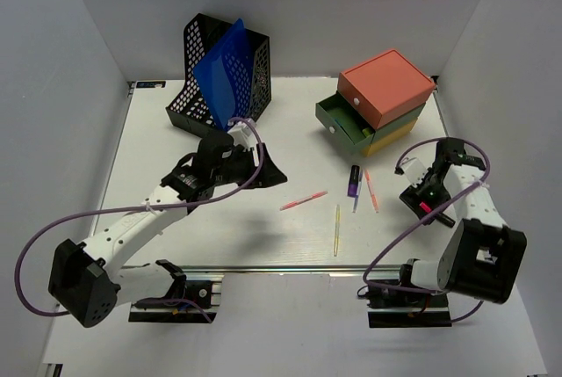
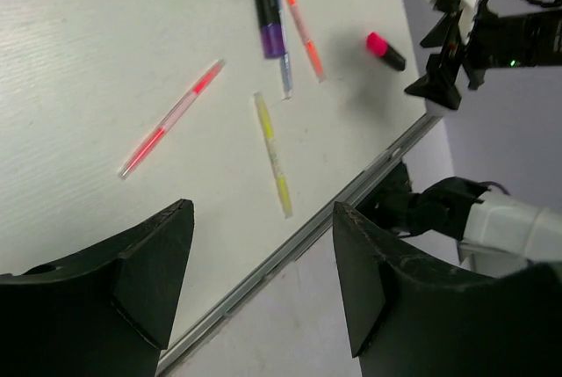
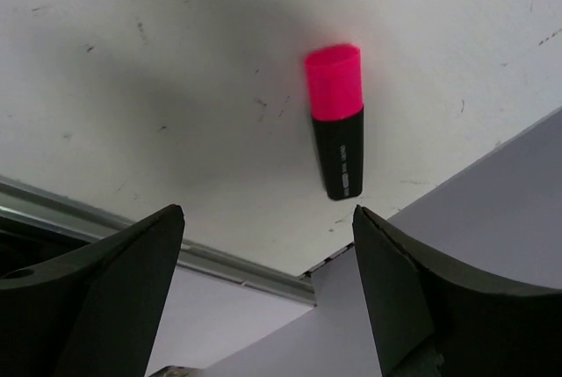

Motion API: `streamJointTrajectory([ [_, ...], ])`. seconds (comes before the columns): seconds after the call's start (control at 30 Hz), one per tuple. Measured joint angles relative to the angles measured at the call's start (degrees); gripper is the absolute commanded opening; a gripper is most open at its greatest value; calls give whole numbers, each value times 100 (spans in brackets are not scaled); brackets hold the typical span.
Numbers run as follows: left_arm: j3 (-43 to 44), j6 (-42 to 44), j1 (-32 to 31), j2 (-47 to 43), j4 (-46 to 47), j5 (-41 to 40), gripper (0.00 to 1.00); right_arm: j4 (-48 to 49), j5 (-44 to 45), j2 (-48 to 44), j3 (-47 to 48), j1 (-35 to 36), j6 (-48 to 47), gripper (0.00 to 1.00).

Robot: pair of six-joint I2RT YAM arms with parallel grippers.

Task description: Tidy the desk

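Left end effector [image 2: 261,219] and right end effector [image 3: 268,219] both gaping wide, holding nothing. Pink highlighter [image 3: 336,131] lies under the right one, by the desk's [image 1: 290,131] right edge.

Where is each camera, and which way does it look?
Top external: high behind the arms, looking down on the desk; left arm and right arm show.
Left wrist: on the left arm, facing over the pens toward the right arm; left gripper shows.
Right wrist: on the right arm, facing down at the pink highlighter; right gripper shows.
Shared: both wrist views see that highlighter.
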Motion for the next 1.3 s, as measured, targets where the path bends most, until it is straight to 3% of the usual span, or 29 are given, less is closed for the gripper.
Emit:
streamJointTrajectory([
  [0.13,48,153,2,-101,-463,-87,74,317,35,575,-4,-168,-219,74],
  [0.33,105,227,2,-111,-859,-166,74,516,-9,1434,164,-437,-391,74],
  [0.6,-9,87,2,-409,-879,-282,74,887,-7,1939,516,-632,-636,73],
  [0.8,-243,-109,2,-625,-852,-380,74,984,-28,2184,472,-645,-715,65],
  [0.9,-284,-181,2,-636,-861,-455,74,1064,11,2157,317,-643,-761,57],
  [1.03,-313,-245,2,-706,-883,-562,74,1156,201,1950,37,-640,-815,27],
  [1.13,-339,-254,2,-800,-946,-693,74,1279,435,1864,-107,-638,-879,15],
  [1.3,-339,-247,2,-938,-1228,-1043,74,1379,623,1729,-251,-629,-981,4],
])
